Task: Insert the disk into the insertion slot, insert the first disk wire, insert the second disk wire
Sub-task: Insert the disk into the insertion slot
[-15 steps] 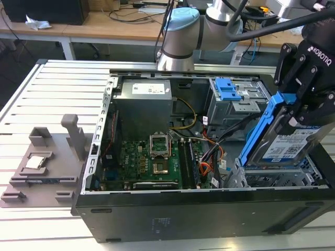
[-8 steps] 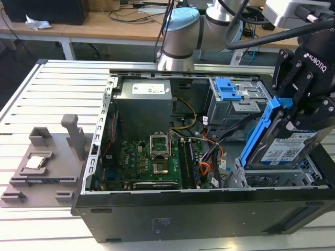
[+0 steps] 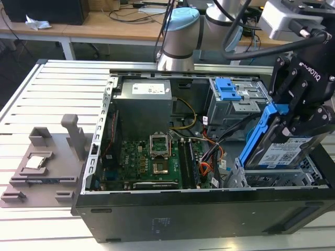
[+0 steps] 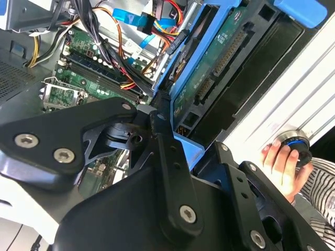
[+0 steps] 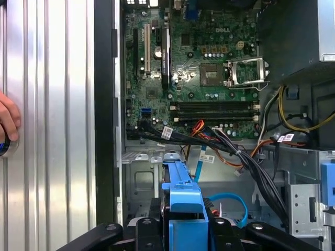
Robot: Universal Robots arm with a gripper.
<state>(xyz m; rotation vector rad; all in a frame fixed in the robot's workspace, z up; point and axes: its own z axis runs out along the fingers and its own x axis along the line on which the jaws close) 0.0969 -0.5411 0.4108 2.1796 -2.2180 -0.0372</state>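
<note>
Gripper point(image 3: 301, 125): clamped on disk point(image 3: 282, 151). Disk tilted, lower end at slot point(image 3: 272, 179) mouth, near corner of case point(image 3: 183, 214), exterior view's right. Blue wire point(image 5: 231, 201): looped beside slot. Red-orange wires point(image 5: 199, 127): at motherboard point(image 5: 209, 52) edge.

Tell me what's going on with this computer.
A robot arm's gripper is shut on the hard drive in its blue frame, holding it tilted over the silver drive cage in the open computer case. The drive is not seated yet. The red and orange wire bundle and the light-blue cable lie loose inside, neither plugged into the drive. A person's hand rests on the table beside the case.
</note>
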